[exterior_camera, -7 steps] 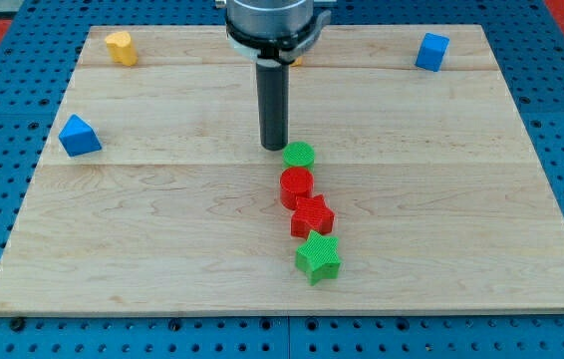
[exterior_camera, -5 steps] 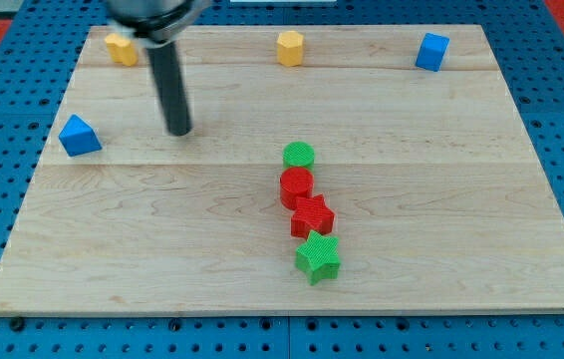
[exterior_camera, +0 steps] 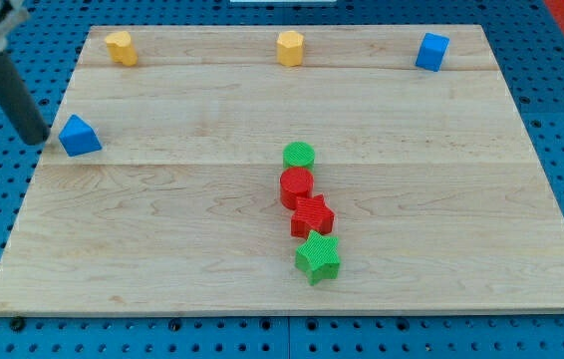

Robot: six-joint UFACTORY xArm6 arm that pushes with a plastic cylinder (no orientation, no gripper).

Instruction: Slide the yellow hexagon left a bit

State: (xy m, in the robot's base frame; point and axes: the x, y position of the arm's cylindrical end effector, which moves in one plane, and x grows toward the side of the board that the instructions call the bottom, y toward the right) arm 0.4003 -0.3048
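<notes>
Your rod ends in my tip (exterior_camera: 34, 140), which sits at the board's (exterior_camera: 162, 249) left edge; there are no jaws on it to open or close. Just to the view's right of the tip, close but apparently not touching, is the blue triangle (exterior_camera: 80, 135). The yellow hexagon (exterior_camera: 290, 47) lies far to the tip's right and up toward the view's top, near the board's top edge. Another yellow block (exterior_camera: 119, 47), its shape hard to make out, sits up and slightly right of the tip. The blue cube (exterior_camera: 431, 51) is farthest right. Right and down from the tip runs a touching chain: green cylinder (exterior_camera: 299, 155), red cylinder (exterior_camera: 296, 185), red star (exterior_camera: 312, 216), green star (exterior_camera: 317, 257). You can read no writing anywhere.
</notes>
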